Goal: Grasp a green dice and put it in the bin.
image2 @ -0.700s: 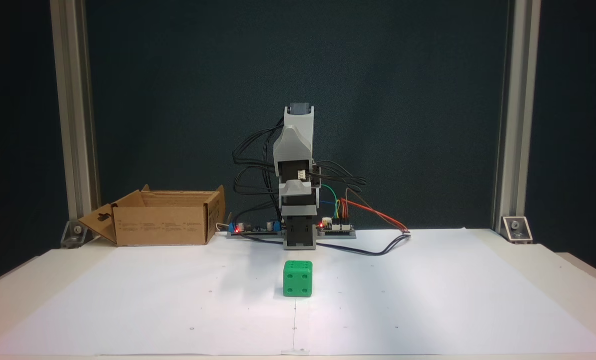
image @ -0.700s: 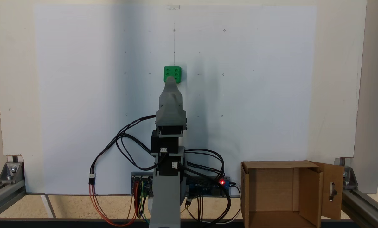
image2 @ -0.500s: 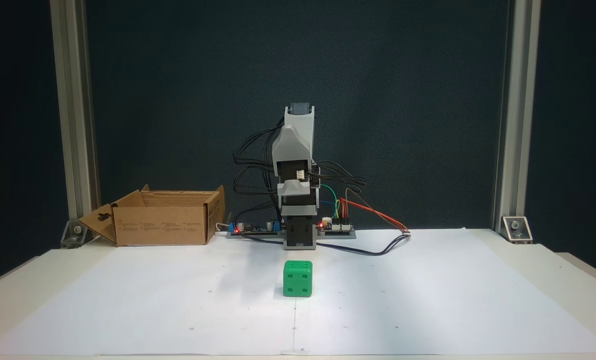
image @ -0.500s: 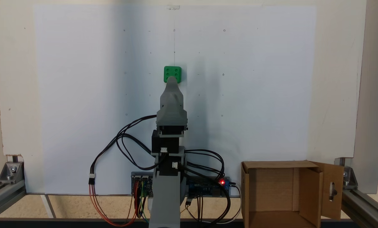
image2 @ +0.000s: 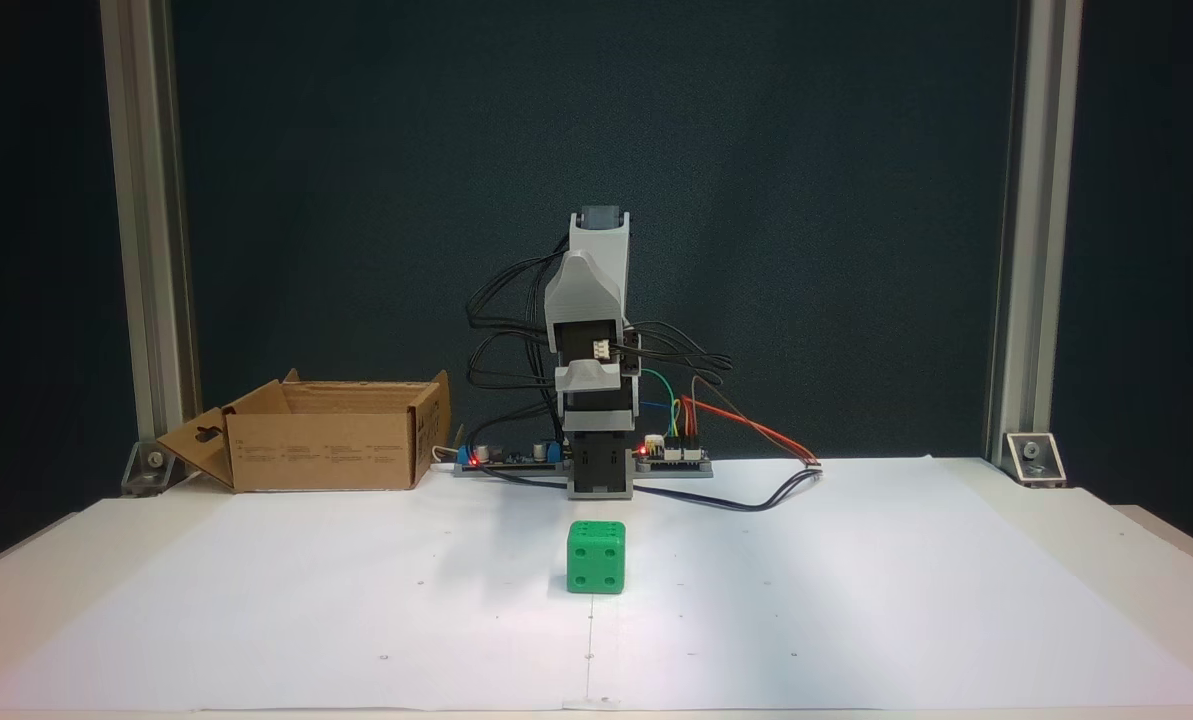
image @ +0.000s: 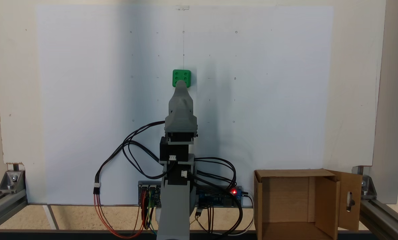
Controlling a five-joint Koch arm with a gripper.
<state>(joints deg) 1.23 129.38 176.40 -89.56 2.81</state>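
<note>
Jaws unreadable, my gripper (image: pixel 180 84) has barely moved, hanging above the dice (image: pixel 181 77) at twelve o'clock, ungrasped.

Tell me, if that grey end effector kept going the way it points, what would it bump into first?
Probably the small bright green plastic dice. From above, the end effector aims at it and its tip overlaps the near edge. The front view suggests the end effector sits well higher, so it may pass over.

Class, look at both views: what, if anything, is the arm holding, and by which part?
Nothing is held. The dice sits alone on the paper, apart from the end effector, which is raised above the table.
</note>
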